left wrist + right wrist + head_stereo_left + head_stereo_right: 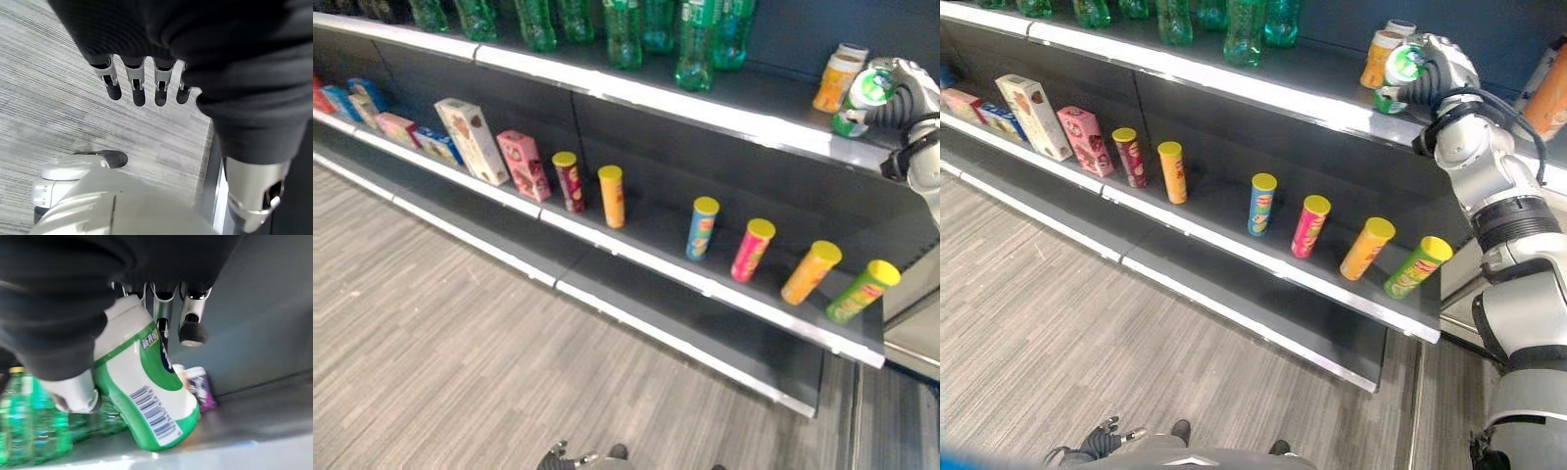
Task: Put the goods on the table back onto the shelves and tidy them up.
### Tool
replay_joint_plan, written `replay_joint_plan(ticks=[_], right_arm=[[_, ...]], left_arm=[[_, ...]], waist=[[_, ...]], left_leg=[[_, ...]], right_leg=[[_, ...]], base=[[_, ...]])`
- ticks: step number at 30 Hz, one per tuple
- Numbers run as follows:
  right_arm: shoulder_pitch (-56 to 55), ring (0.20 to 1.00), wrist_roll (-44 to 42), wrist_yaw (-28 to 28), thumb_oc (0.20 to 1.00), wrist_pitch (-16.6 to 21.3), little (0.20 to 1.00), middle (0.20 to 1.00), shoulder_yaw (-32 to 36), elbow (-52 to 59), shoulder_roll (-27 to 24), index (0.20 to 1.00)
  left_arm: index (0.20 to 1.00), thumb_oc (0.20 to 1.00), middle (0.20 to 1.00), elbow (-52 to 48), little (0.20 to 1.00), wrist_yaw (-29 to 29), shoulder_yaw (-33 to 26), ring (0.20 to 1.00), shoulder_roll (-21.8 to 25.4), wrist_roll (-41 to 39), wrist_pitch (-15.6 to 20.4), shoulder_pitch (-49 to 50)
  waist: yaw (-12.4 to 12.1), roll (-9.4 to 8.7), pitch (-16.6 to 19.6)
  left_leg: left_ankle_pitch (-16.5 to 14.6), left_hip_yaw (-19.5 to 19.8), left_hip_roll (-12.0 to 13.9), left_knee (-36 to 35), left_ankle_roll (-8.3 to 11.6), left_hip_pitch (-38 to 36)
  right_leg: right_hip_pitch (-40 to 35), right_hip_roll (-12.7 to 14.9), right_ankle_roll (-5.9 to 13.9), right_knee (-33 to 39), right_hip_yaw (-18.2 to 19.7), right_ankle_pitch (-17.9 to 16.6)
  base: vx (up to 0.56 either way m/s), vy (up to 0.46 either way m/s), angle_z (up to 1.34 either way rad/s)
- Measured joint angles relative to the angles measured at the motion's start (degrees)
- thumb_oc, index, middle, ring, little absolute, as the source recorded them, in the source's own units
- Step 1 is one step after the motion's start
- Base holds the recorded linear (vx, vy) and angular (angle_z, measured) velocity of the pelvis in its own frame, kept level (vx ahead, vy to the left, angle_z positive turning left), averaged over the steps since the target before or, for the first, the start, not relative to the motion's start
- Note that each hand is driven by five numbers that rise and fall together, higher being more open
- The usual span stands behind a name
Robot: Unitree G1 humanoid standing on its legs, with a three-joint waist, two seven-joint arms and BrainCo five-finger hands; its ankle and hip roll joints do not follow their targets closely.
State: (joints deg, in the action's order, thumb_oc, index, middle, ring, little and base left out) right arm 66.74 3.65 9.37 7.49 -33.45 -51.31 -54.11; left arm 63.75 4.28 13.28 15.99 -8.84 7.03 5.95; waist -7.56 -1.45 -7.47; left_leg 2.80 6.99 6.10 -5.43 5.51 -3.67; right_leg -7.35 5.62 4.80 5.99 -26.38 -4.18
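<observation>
Two robot hands to account for, nearest first. Low over the wood-grain floor [460,343], the left robot hand [138,82]: fingers straight and slack, nothing held, most likely just parked clear of the work. Further out, on the middle shelf [1234,257], six tube cans standing on end in a loose row with yellow lids up: a dark red can [569,181], an orange can [612,196], a blue can [701,227], a pink can [752,250], a second orange can [811,271] and a green can [862,291], each apart from the next. Leftward along the same shelf, a pink box [524,164] and a cream box [470,140] set on end, with smaller boxes beyond, cut off at the frame edge. Seemingly shelved and faced outward for easy reading. Higher and further back, on the top shelf [1263,93], green bottles [625,34] in a cluster, caps out of frame. At that shelf's right end, the right robot hand [1440,69] wrapped round a green-and-white bottle [146,396], thumb on one side and fingers on the other, bottle tilted with its base low over the shelf. Judged as a placing move, just beside the orange jars [1378,59], probably to keep similar goods together. Impossible to tell whether the base touches the shelf. Behind the bottle, a small purple-labelled item [203,387], too blurred to name.
</observation>
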Motion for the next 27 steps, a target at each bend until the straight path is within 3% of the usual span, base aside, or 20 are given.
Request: replay_joint_plan(ticks=[27], right_arm=[[4.4, 0.2, -6.5, -5.6, 0.2, 0.0, 0.2, 0.2, -4.4, -3.7, 2.4, 0.2]], left_arm=[[1.0, 1.0, 1.0, 1.3, 1.0, -0.2, 0.4, 1.0, 0.1, 0.0, 0.0, -1.1]], waist=[[-0.4, 0.12, 0.6]], left_leg=[[0.3, 1.4, 0.1, -0.2, 0.29, 0.2]], right_leg=[[-0.6, -0.2, -0.11, -0.1, -1.5, 0.2]], base=[[0.01, -0.007, 0.02]])
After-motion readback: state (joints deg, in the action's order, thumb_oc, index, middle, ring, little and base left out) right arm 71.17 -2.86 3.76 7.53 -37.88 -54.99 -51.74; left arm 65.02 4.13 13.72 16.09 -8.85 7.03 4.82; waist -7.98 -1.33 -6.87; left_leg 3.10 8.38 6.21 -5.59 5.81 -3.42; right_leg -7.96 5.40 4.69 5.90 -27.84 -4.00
